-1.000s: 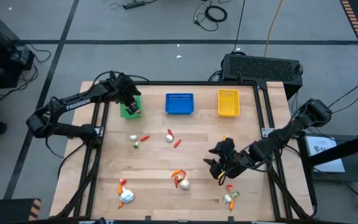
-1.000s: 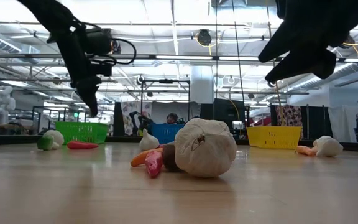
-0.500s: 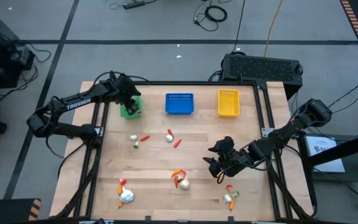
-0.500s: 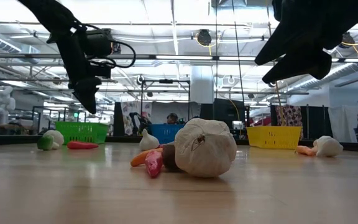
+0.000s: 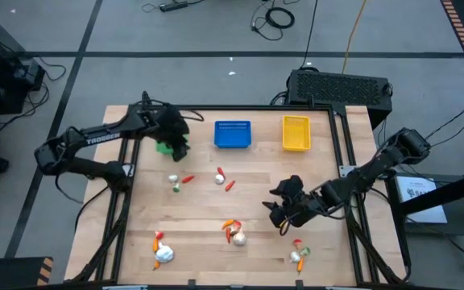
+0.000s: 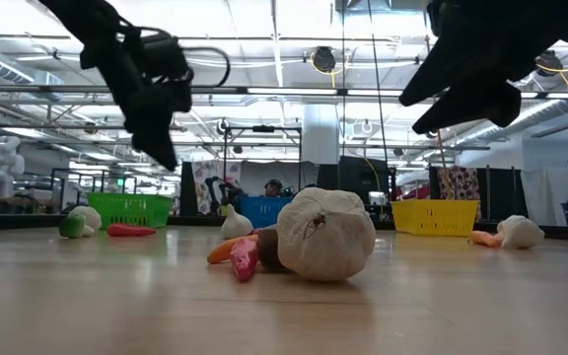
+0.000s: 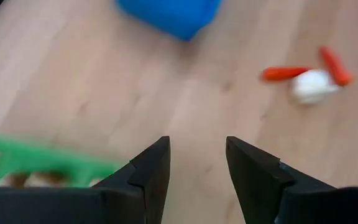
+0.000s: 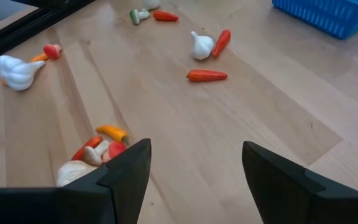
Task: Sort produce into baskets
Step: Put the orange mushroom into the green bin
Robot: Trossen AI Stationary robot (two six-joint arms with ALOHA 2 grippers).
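Three baskets stand along the far edge: green (image 5: 164, 147), blue (image 5: 233, 134) and yellow (image 5: 296, 133). My left gripper (image 7: 197, 163) hangs open and empty above the table just right of the green basket (image 7: 36, 163), which holds some pale bits. My right gripper (image 8: 197, 171) hovers open and empty above the right middle of the table (image 5: 280, 213). Produce lies loose on the wood. A garlic bulb (image 5: 220, 178) with red pieces (image 5: 229, 185) is mid-table, and a garlic and red piece (image 5: 180, 180) are to its left. Clusters lie near the front (image 5: 234, 233), (image 5: 300, 254), (image 5: 163, 250).
A large black box (image 5: 341, 87) sits beyond the far right corner. Dark frame rails run along the table's left (image 5: 123, 201) and right (image 5: 346, 177) sides. In the low view a big garlic bulb (image 6: 325, 235) lies close to the camera. People stand in the room behind.
My left gripper has swung from above the green basket toward the table's right, nearer the blue basket, turning as it went. My right gripper has kept still. No produce on the table has moved.
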